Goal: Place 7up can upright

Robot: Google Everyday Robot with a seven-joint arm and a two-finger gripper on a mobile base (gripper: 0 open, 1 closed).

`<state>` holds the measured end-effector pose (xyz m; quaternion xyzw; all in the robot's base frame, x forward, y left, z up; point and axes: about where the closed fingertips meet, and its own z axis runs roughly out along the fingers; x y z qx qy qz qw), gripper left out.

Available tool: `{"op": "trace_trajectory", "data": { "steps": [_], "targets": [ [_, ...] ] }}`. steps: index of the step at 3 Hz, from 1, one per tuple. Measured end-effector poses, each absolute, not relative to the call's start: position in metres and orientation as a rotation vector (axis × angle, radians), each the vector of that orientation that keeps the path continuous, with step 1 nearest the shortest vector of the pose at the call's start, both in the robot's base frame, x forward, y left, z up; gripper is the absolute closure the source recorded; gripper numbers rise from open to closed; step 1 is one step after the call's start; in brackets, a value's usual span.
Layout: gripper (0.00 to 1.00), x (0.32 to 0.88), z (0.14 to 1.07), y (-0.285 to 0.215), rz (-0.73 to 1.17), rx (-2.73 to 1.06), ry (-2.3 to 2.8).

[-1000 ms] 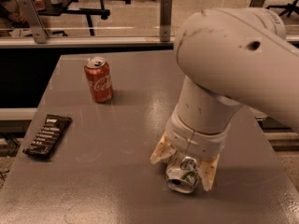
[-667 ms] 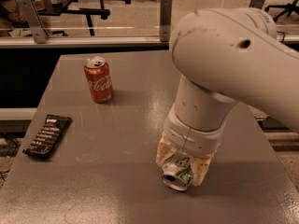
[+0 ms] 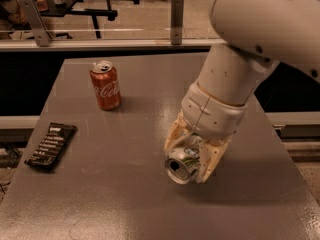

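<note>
Grey counter [image 3: 100, 194], right of centre: the end effector [image 3: 185, 163] gripped the 7up can [image 3: 179, 167] low over it, long axis nearly horizontal, one end facing the camera; uprighting would need a wrist rotation.

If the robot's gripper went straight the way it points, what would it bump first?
Probably the flat grey table top right below it. The gripper points downward, shut on the dented silvery-white 7up can with green markings, so the can would likely touch first.
</note>
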<state>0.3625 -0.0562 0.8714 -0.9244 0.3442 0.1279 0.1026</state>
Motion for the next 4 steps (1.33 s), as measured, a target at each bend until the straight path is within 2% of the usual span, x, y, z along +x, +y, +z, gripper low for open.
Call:
{"op": "trace_trajectory", "data": {
  "steps": [4],
  "targets": [
    [1.00,0.404,0.929,-0.012,0.742,-1.973,1.435]
  ]
}}
